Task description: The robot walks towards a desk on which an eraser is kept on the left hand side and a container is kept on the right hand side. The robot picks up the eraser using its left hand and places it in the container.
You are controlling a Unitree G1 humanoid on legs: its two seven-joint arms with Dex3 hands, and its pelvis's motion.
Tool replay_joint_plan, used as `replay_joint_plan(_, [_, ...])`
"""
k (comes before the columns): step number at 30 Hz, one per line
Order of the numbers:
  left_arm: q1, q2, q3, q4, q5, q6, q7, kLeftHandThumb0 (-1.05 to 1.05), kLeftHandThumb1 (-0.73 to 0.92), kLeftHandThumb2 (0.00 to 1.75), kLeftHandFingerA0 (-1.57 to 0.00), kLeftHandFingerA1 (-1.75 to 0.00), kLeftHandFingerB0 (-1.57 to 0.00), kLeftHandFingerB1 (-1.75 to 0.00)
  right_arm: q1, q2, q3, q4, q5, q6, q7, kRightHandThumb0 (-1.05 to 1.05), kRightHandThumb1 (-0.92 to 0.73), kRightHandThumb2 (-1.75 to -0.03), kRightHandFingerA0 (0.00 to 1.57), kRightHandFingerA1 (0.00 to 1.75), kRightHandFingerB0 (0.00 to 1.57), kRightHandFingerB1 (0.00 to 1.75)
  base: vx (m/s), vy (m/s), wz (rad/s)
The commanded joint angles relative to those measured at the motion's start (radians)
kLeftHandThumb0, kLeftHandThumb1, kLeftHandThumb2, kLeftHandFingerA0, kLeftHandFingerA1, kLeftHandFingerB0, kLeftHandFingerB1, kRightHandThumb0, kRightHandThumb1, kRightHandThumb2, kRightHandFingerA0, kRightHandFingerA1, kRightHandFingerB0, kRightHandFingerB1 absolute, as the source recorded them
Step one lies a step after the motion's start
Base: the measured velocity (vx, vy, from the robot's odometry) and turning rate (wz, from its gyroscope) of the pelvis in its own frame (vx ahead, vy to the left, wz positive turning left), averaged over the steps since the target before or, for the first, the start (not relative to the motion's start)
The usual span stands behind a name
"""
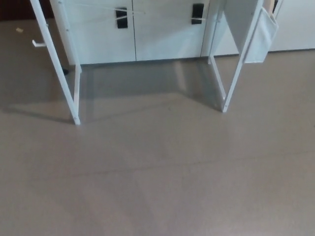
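The grey floor (157, 172) and two white desk legs (75, 98) show, since the camera looks down during the approach. Neither robot hand is in view, nor the eraser or container; presumably both sit on the unseen tabletop.

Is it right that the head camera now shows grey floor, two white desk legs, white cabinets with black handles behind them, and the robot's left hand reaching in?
Not quite. The head view shows no hand at all. The rest holds: grey floor, two white desk legs, and white cabinets with black handles behind.
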Motion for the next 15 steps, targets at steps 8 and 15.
replay_joint_plan(8, [0.001,0.014,-0.006,-0.002,0.001,-0.019,-0.001,-0.2,0.59,0.58,-0.38,-0.39,-0.3,-0.33,0.0,-0.011,-0.005,0.003,0.011,-0.025,0.005,-0.21,-0.51,-0.93,0.3,0.57,0.12,0.48,0.22,0.009,0.06])
replay_joint_plan(15, [-0.005,0.012,-0.004,0.006,-0.001,-0.023,0.002,-0.2,0.59,0.58,-0.39,-0.4,-0.31,-0.34,-0.015,-0.019,-0.001,0.035,-0.001,-0.036,-0.001,-0.24,-0.7,-0.6,0.39,0.43,0.24,0.33,0.28,-0.208,0.04])
